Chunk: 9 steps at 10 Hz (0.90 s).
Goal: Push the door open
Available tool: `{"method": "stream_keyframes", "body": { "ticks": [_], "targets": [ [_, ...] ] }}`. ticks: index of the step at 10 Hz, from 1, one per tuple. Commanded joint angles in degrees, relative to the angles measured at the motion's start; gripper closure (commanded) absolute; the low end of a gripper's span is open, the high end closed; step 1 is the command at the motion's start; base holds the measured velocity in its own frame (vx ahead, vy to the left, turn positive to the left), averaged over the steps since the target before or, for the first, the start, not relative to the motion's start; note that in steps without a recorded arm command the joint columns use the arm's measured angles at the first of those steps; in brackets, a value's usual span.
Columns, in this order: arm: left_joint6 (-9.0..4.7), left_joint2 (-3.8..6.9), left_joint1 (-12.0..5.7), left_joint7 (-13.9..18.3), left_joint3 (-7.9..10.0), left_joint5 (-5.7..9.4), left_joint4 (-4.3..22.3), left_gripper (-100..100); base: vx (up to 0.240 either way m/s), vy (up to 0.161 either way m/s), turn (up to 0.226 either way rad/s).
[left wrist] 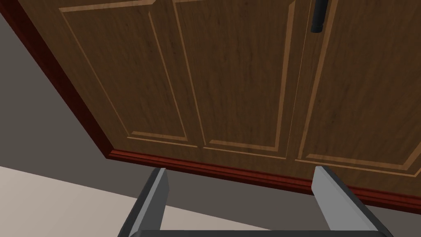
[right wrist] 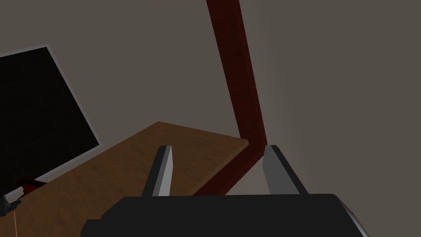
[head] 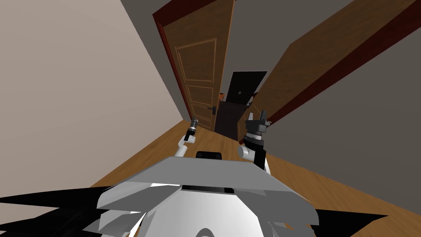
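Observation:
A brown panelled door [head: 200, 78] in a dark red frame stands ahead on the left, with a dark handle [head: 213, 109] near its right edge. My left gripper [head: 194, 122] is open and points at this door [left wrist: 230, 82] from a short way off, not touching it. The handle [left wrist: 318, 18] lies off to one side of the fingers. A second brown door [head: 304, 70] stands swung out on the right. My right gripper [head: 257, 117] is open beside it, its fingers over that door's brown face [right wrist: 135, 164] and dark red frame [right wrist: 238, 82].
I stand in a narrow corridor with a wooden floor [head: 164, 144], a pale wall [head: 74, 103] on the left and a grey wall [head: 362, 135] on the right. Between the two doors is a dark opening [head: 230, 119] with a black panel [head: 244, 86] beyond.

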Motion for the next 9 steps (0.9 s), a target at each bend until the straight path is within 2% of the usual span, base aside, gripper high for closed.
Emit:
{"method": "stream_keyframes", "body": {
  "ticks": [1,2,3,7,8,9],
  "targets": [
    [0.11,-0.11,-1.85,-0.1,-0.05,0.07,2.7,-100,0.050,0.003,-0.030],
    [0.11,-0.12,-3.17,-0.1,-0.16,0.13,4.4,-100,0.073,0.009,-0.070],
    [0.11,-0.12,-3.17,-0.1,-0.16,0.13,4.7,-100,0.055,0.009,-0.024],
    [0.12,-0.42,-8.32,-0.1,-0.56,0.37,12.2,-100,0.082,0.017,-0.055],
    [0.12,-0.42,-8.32,-0.1,-0.56,0.37,12.4,-100,0.070,0.013,-0.014],
    [0.12,-0.54,-9.54,-0.1,-0.65,0.43,14.3,-100,0.057,0.018,-0.026]
  ]
}}
